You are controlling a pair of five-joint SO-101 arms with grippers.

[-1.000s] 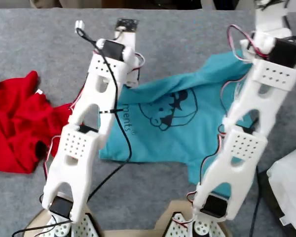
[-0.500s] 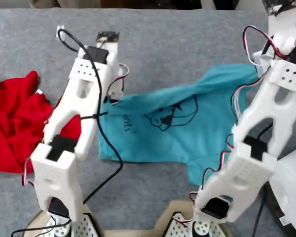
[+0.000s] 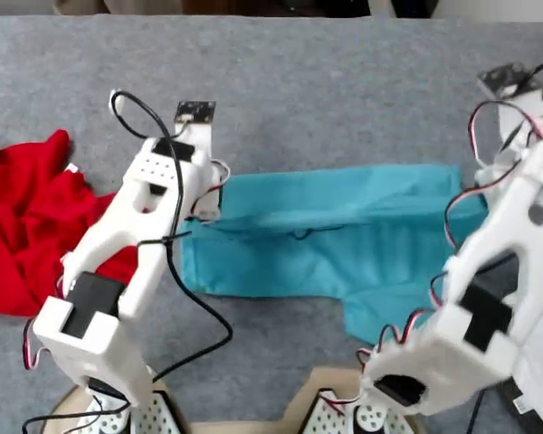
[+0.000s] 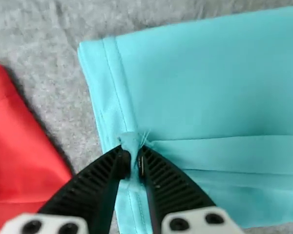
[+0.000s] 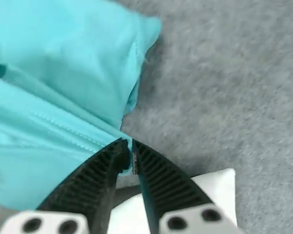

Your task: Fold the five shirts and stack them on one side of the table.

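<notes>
Left end effector (image 4: 132, 163) clamped on teal shirt (image 3: 344, 240) hem, right end effector (image 5: 131, 157) pinching its opposite edge; red shirt (image 3: 27, 226) beside on bench (image 3: 344, 81).

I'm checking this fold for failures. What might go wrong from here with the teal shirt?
The left gripper pinches only a small tuft at the hem of the teal shirt, so it may slip. The right gripper grips a thin edge next to a white item and might snag it. The red shirt lies close by and could get dragged.
</notes>
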